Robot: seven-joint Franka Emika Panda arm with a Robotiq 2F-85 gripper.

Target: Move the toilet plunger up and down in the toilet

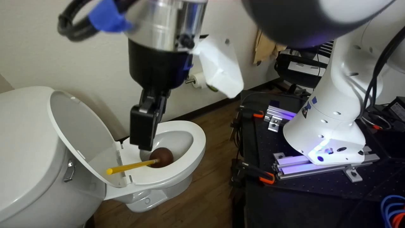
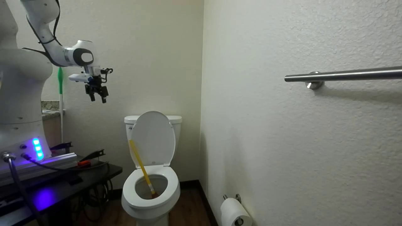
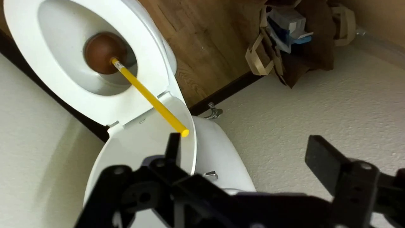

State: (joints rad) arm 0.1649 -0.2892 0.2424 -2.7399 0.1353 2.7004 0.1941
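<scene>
Bar (image 2: 344, 75): was fixed to the wall (image 2: 267, 131).
Roll (image 2: 231, 209): hung low on the same wall.
Bag (image 3: 319, 49): held a pale box (image 3: 287, 21).

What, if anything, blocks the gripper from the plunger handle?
Nothing visible. The gripper hangs open, higher than the toilet; the wrist view shows the plunger handle uncovered. The raised lid stands behind the handle's upper part, not in between; can't tell whether they touch.
</scene>
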